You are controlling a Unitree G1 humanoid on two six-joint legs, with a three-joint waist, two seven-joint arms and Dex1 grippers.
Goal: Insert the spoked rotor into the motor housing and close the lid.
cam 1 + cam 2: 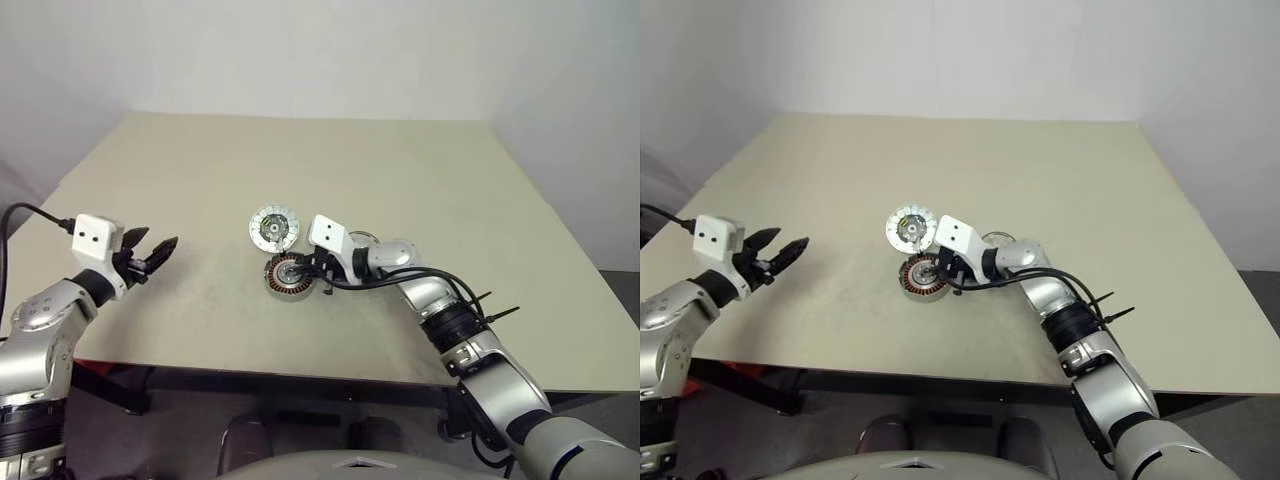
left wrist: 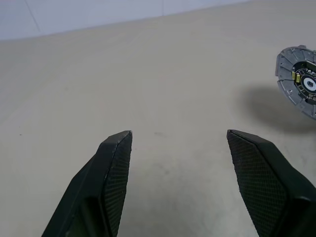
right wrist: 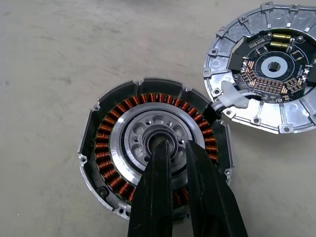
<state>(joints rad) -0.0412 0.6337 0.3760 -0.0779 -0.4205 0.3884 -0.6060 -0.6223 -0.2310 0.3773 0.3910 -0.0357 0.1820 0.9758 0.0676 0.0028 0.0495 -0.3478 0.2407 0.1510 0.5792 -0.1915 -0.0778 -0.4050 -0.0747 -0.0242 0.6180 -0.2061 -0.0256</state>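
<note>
- We are poising our right gripper [image 3: 178,148] over the centre of the motor housing [image 3: 101,148], which is lying flat on the counter [image 1: 400,170] near its middle; the jaws are pressed nearly together, their tips sitting at the hub hole.
- A silver wheel with round holes is sitting inside the ring of copper windings; we are judging this to be the spoked rotor [image 3: 138,133], apparently already seated, though we cannot tell whether the jaws are pinching its hub or only touching it.
- The lid [image 3: 266,69] is lying just beside the housing, on its far side in the head view, with its circuit side facing up and a short white lead running from it to the housing.
- Our left gripper [image 2: 177,148] is hovering well apart, out by the counter's left edge, jaws spread and holding nothing.
- What is remaining, as we are reading it: releasing the rotor, then turning the lid over and setting it on the housing.
</note>
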